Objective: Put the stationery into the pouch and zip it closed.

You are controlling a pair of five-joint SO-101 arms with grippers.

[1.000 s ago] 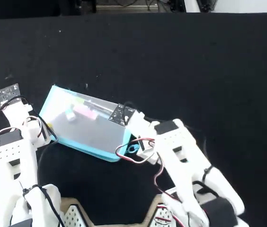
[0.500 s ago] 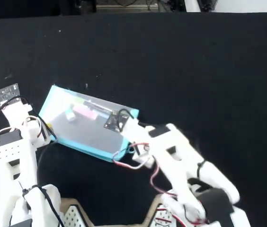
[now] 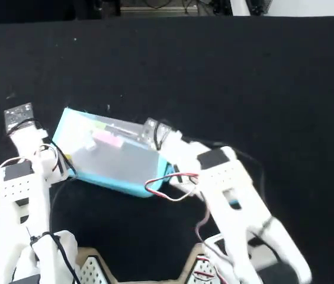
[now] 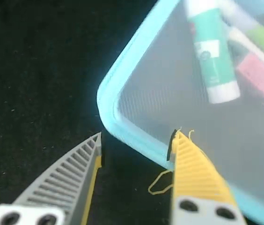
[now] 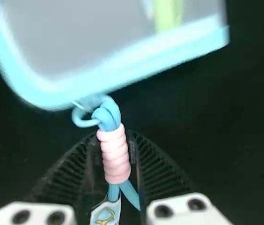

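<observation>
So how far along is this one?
Done: glue stick and other stationery lie inside the pouch. In hand: right gripper clamps the zipper pull cord; left gripper, open, sits at the pouch corner. Left: zipping shut; how far it's closed isn't visible.

Overhead, the translucent blue-edged zip pouch (image 3: 111,160) has its zip-pull corner showing beside the white right gripper (image 3: 226,177), part of the cord in view. By the left pincer (image 4: 136,136), the white-and-green glue tube (image 4: 214,51) inside the pouch gets chopped by the frame. The pink bar (image 4: 263,77) and green bar (image 4: 263,35) next to it are too hazy through the pouch face to identify. The blue pull cord (image 5: 107,117) off the pouch exits the frame between the right pincer (image 5: 112,140) fingers.
</observation>
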